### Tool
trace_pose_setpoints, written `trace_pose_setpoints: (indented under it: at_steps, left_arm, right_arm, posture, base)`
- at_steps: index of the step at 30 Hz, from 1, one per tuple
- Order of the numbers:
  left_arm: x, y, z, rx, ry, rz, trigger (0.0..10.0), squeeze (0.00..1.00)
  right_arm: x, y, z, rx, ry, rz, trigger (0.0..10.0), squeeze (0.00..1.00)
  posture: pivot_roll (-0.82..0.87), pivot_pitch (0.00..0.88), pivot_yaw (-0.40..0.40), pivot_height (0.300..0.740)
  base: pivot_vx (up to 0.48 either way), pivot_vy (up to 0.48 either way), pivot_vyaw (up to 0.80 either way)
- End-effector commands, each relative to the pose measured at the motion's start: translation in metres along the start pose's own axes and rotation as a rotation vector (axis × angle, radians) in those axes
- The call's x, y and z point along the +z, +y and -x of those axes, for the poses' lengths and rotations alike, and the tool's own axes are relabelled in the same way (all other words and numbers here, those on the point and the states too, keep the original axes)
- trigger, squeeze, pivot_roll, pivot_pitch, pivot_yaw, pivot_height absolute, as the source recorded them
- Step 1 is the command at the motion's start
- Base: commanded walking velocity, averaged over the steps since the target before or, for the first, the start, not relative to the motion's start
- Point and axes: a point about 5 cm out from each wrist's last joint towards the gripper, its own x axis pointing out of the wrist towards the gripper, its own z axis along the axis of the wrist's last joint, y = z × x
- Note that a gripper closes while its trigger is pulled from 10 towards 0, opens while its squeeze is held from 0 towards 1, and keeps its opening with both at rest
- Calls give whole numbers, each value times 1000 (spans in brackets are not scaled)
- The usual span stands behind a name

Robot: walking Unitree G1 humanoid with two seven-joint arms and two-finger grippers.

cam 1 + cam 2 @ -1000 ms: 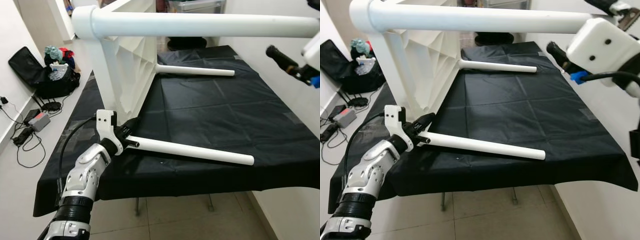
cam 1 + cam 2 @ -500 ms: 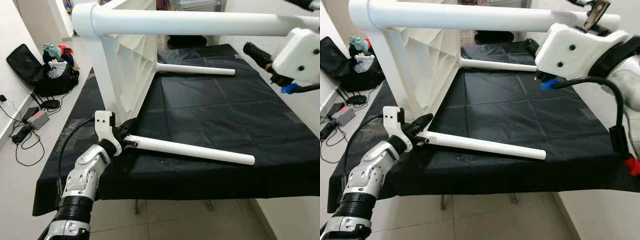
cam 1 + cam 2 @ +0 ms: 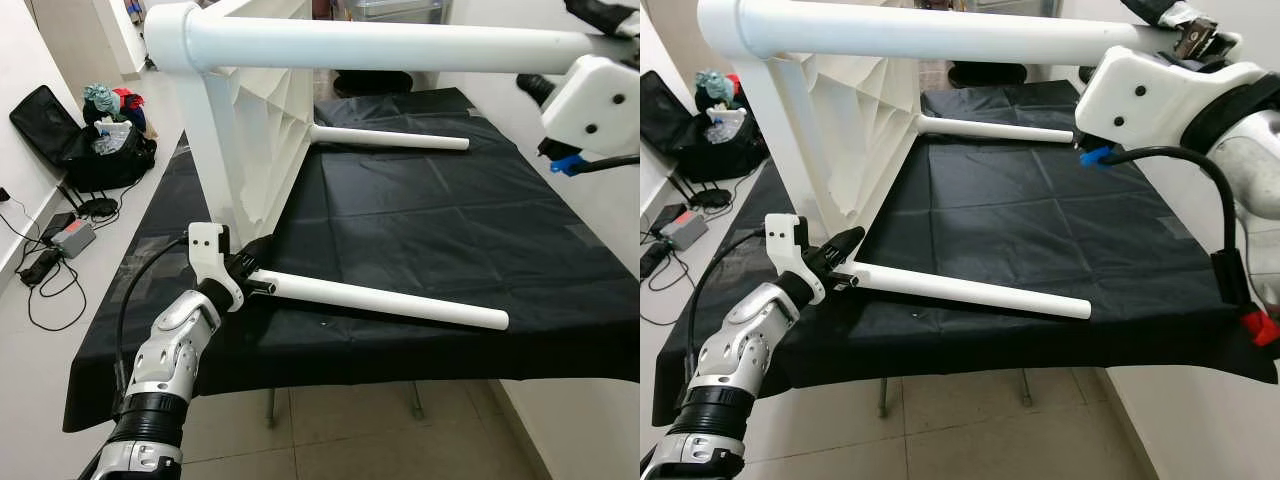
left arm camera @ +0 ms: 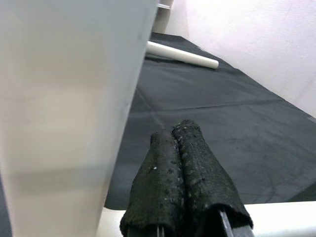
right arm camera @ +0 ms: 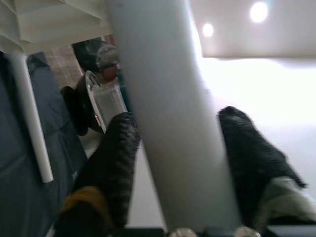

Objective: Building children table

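- Right wrist view: right end effector (image 5: 177, 148) straddles the upper leg (image 5: 168, 113) of the children table. One finger (image 5: 111, 163) is on each side of the tube, spread and not clamped; contact can't be confirmed. Far leg (image 5: 29, 113) visible beyond the end effector, lying over the black cloth.
- Left wrist view: left end effector (image 4: 183, 173) has both fingers pressed together, gripping nothing. White near leg (image 4: 276, 219) runs across directly under the fingertips. White tabletop panel (image 4: 64, 108) stands just beside the end effector. Far leg shows as a short stub on the cloth, well ahead.
- Eye views add context the wrists lack: children table (image 3: 255, 130) lies on its side on the black-covered table (image 3: 450, 230), ribbed underside facing out, legs horizontal. Left end effector (image 3: 258, 268) sits at the socket end of the near leg (image 3: 380, 300), right by the panel's bottom edge. Right end effector's white wrist housing (image 3: 1160, 95) sits at the free end of the upper leg (image 3: 380, 45); fingers partly hidden behind it.
- Floor on the left end effector's side: black bag (image 3: 85, 140), cables and adapter (image 3: 65, 238).
- Versus 1.0 s ago: right end effector was already by the upper leg's free end; it has since moved only slightly. Left end effector and near leg unchanged.
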Motion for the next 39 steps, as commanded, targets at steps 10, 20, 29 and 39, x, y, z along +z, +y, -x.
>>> trace_pose_setpoints:
  at_steps: [10,20,29,39]
  left_arm:
    - [-5,22,2,100,8,88,10000,0]
    - [2,47,-7,258,26,44,10000,0]
    - [131,97,20,538,-324,-418,10000,0]
    - [197,58,18,443,-533,-708,10000,0]
  right_arm:
    - [1,1,-2,-22,13,-30,0,0]
    - [1,1,-3,-45,19,-105,0,0]
    - [-44,16,9,-107,229,-373,0,0]
    - [-59,87,8,-49,354,-701,0,0]
  posture:
    - [-251,88,25,740]
    - [-260,97,22,740]
    - [-229,97,25,740]
    - [-190,92,22,740]
  base:
    - [0,0,0]
    - [0,0,0]
    - [0,0,0]
    - [0,0,0]
